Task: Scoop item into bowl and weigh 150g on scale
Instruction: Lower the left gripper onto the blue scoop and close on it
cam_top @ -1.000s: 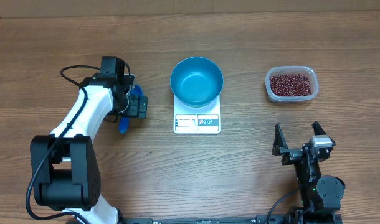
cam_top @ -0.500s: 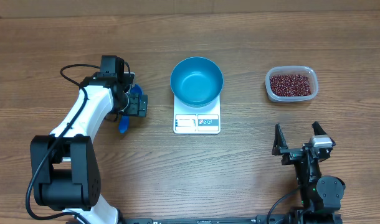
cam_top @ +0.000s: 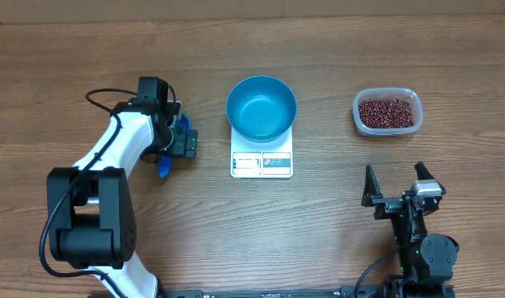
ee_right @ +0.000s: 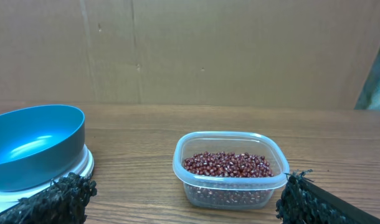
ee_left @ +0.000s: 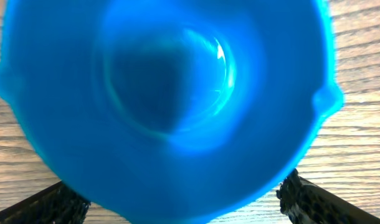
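Beans (cam_top: 387, 112) in tub (cam_top: 356, 117) ahead of right pincer (cam_top: 394, 184).

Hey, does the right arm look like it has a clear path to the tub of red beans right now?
Probably yes. The right end effector stands open and empty, facing the tub, with only bare table between them.

Left end effector (cam_top: 180, 139), right end effector (cam_top: 394, 175), jaws spread.
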`<action>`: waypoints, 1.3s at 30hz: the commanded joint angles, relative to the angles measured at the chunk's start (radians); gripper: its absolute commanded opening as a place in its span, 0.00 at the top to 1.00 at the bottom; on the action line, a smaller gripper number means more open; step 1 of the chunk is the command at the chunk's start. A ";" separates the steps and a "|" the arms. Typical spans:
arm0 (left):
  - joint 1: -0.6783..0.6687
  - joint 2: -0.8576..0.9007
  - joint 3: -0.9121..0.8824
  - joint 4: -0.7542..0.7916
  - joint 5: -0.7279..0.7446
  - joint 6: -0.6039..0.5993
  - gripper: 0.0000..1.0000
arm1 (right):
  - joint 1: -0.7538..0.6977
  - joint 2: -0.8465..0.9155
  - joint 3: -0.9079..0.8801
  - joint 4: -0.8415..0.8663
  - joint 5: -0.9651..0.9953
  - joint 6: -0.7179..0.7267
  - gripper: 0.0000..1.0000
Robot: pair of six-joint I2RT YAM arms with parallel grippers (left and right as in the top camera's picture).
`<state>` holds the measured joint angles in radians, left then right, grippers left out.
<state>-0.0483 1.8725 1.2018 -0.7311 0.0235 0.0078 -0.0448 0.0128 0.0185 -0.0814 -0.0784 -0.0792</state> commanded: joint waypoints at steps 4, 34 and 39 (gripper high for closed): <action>-0.005 0.015 -0.002 0.023 0.019 0.012 0.00 | 0.004 -0.010 -0.011 0.004 -0.002 -0.004 0.00; -0.005 0.015 -0.002 0.040 0.019 0.011 0.09 | 0.004 -0.010 -0.011 0.004 -0.002 -0.004 0.00; -0.005 0.014 -0.002 0.036 0.019 0.012 0.09 | 0.004 -0.010 -0.011 0.004 -0.002 -0.004 0.00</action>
<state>-0.0483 1.8763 1.2018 -0.6914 0.0269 0.0074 -0.0448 0.0128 0.0185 -0.0818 -0.0784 -0.0788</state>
